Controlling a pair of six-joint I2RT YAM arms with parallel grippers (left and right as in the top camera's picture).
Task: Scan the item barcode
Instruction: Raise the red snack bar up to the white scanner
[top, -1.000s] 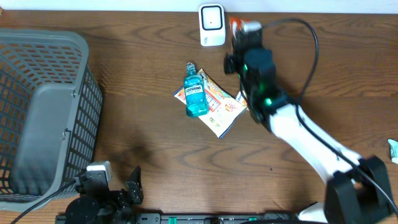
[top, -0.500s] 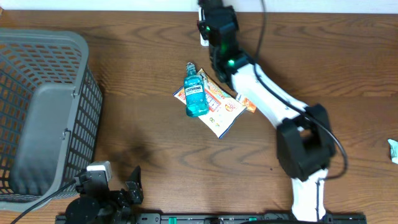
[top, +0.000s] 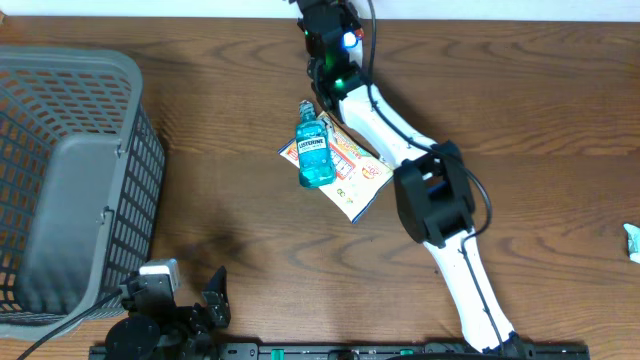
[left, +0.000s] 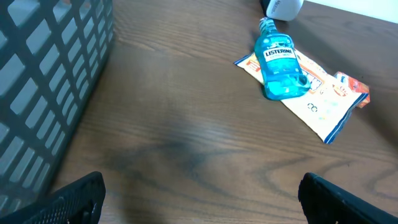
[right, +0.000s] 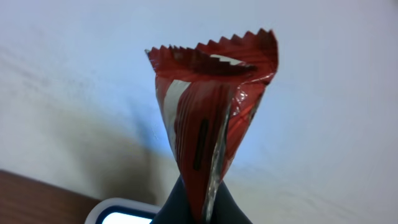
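Observation:
My right gripper (right: 202, 194) is shut on a red foil packet (right: 208, 102), which stands up against the pale wall with its crimped edge on top. The white rim of the scanner (right: 118, 210) shows just below and left of the jaws. In the overhead view the right gripper (top: 328, 18) is at the table's back edge, and the arm covers the scanner there. My left gripper (left: 202, 200) is open and empty, raised over the front of the table, far from the scanner (left: 283, 6).
A blue Listerine bottle (top: 315, 152) lies on a flat snack packet (top: 355, 170) mid-table, close to the right arm. A grey mesh basket (top: 80, 170) fills the left side. A small pale item (top: 632, 240) sits at the right edge.
The right arm has swung left and toward the back edge with the red packet, from right of the scanner to over it. The left arm has not moved.

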